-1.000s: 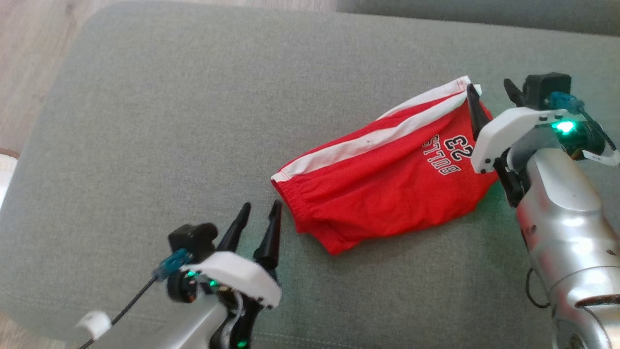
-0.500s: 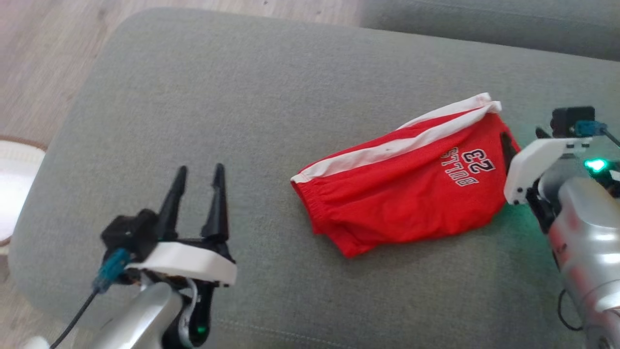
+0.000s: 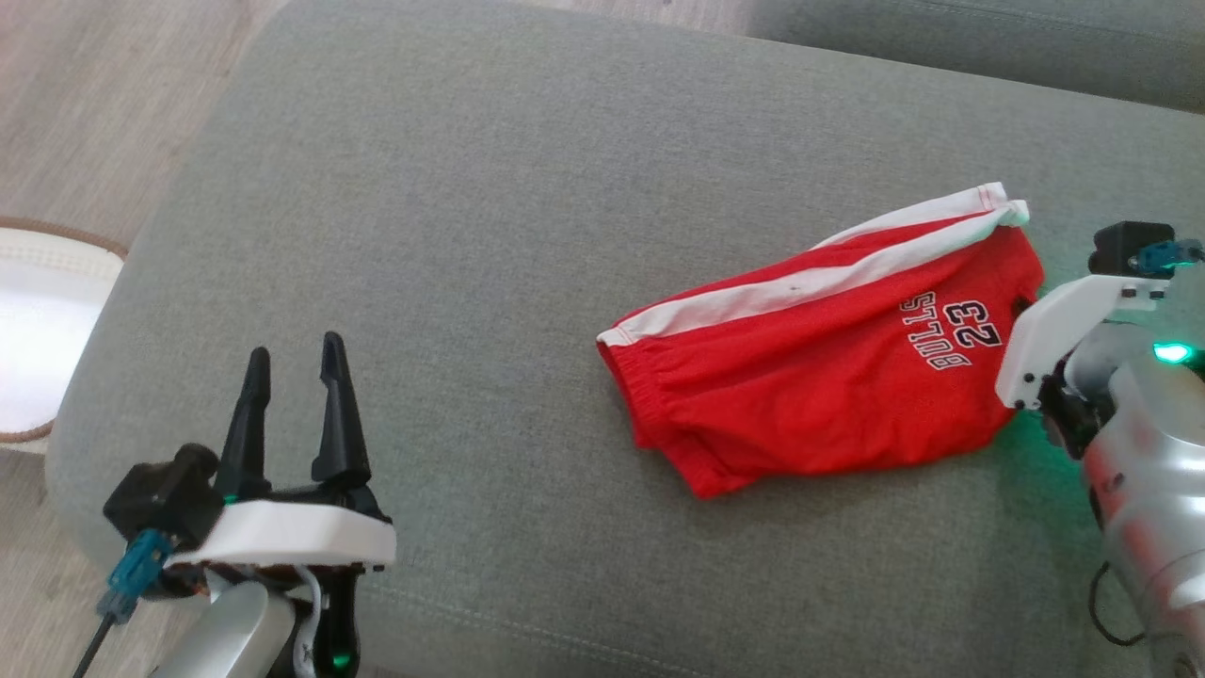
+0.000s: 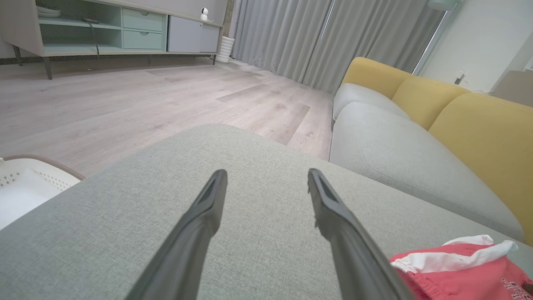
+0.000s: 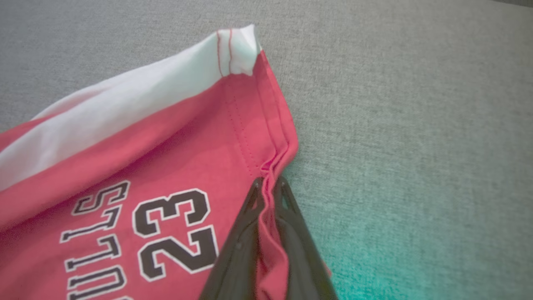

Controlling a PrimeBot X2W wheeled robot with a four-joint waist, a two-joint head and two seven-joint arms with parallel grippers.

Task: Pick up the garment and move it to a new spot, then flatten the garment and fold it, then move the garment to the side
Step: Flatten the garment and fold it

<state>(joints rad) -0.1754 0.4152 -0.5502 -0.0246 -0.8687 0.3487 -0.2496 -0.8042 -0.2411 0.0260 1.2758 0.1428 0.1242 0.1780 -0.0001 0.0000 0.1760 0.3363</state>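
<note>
One red garment (image 3: 810,395), white-striped, printed "BULLS 23", lies crumpled.

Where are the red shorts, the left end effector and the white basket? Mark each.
red shorts (image 3: 810,405): head view, middle of the red cloth.
left end effector (image 3: 295,347): head view, midway between its fingertips.
white basket (image 3: 56,249): head view, its upper rim.

Soft red cloth garment (image 3: 819,395) lies on a matt, coarse-woven grey cushion (image 3: 471,235).
</note>
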